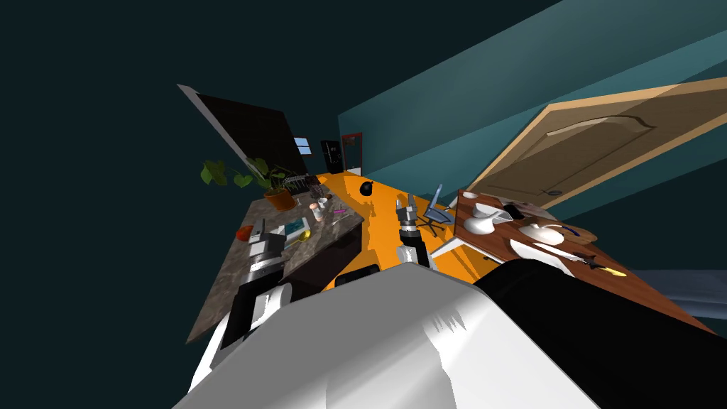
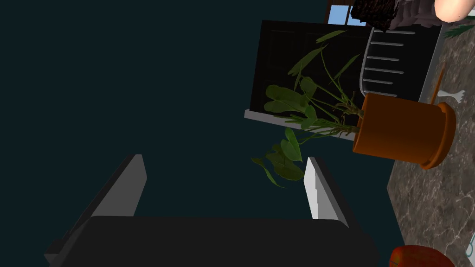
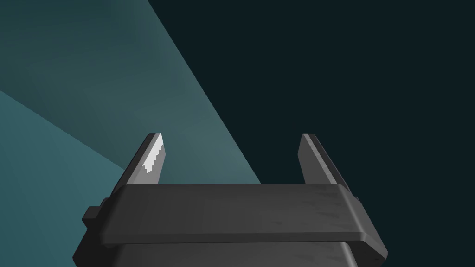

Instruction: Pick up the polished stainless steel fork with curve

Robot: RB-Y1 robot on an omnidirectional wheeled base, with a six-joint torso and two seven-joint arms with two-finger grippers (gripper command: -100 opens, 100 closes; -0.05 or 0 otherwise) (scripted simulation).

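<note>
Approach step, nothing grasped: the left claw (image 2: 223,160) and right claw (image 3: 230,135) both stand open and empty. What is probably the fork (image 2: 449,95), a small pale piece, lies on the mottled grey tabletop (image 2: 431,199) just beside the plant pot (image 2: 401,130), upper right of frame. Next, the left claw must swing over it and lower astride its handle.

Right pincer (image 3: 232,139): dark box, two thin light-grey fingers (image 3: 150,162).

Grey veined counter (image 1: 221,298) with potted plant (image 1: 282,199), red object (image 1: 245,232)
</note>
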